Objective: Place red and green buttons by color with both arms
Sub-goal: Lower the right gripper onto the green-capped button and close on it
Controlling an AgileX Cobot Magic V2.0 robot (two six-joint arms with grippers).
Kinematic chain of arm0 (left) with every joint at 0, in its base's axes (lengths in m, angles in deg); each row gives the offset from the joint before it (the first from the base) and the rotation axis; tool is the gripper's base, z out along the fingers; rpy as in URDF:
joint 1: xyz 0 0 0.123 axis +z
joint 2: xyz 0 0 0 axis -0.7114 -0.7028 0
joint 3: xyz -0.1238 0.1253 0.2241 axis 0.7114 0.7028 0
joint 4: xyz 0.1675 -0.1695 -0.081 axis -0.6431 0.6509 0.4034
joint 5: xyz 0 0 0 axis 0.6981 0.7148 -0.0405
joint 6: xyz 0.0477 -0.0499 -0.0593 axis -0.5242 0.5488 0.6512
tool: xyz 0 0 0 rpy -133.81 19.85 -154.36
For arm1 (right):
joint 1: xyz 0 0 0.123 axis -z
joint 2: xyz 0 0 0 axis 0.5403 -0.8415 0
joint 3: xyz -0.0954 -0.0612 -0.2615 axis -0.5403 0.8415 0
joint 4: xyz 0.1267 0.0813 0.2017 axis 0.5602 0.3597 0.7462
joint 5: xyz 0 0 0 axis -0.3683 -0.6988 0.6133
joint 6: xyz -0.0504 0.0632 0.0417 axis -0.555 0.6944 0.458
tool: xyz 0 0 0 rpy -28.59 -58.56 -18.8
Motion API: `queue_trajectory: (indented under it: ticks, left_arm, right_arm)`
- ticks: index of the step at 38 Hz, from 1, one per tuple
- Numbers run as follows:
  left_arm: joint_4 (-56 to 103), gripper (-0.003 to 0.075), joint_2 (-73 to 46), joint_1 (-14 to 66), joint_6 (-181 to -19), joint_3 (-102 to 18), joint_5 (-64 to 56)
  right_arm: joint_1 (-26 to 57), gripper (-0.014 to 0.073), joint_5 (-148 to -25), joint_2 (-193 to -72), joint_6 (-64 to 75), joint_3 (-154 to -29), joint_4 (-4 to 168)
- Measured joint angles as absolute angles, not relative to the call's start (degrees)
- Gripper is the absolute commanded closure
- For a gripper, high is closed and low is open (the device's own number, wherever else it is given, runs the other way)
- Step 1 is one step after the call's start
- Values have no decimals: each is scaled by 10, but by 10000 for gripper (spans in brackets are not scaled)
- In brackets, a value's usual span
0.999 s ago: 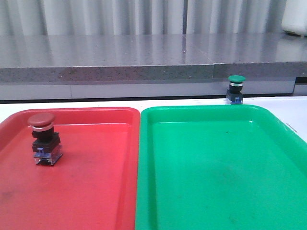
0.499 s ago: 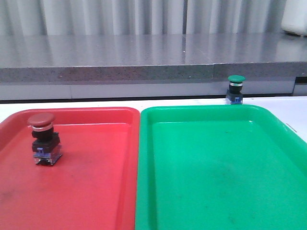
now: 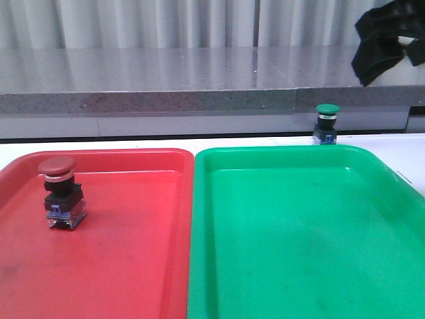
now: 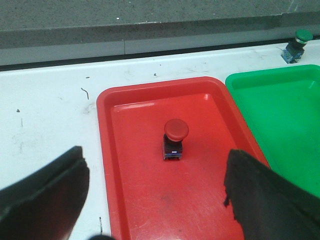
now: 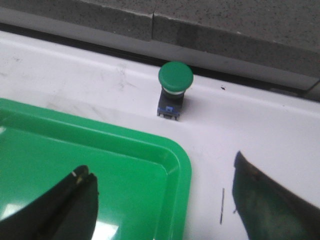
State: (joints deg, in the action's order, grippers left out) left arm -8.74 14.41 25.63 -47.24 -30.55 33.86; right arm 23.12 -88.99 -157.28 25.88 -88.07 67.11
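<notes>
Right hand (image 5: 160, 200) hangs with fingers spread wide and empty above the green tray's (image 5: 165, 150) far corner; the green button (image 5: 175, 90) stands upright just beyond it on bare white tabletop (image 5: 260, 125), near the back ledge. Left hand (image 4: 155, 195), likewise agape and empty, hovers over the red tray (image 4: 107, 150), red button (image 4: 175, 137) upright ahead of it.

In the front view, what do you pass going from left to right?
Red button → red tray → green tray → green button → right gripper.
</notes>
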Motion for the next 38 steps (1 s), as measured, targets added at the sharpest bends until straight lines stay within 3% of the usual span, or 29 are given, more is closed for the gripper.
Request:
queue_trajectory:
  ticks: [15,33,35,38]
  left_arm:
    - [-87,175,144,256,-472,-305,339]
    - [-87,175,144,256,-472,-305,339]
    - [-87,175,144,256,-472,-305,339]
    - [-87,175,144,256,-472,-305,339]
  right_arm:
    - [259,18,-920,-1821,282,-1118,718]
    - [259,23,-922,-1944,282,-1202,749]
    - [259,50,-922,-1950,282,-1202,750]
    - [259,161,-922,-1958,282,-1202,751]
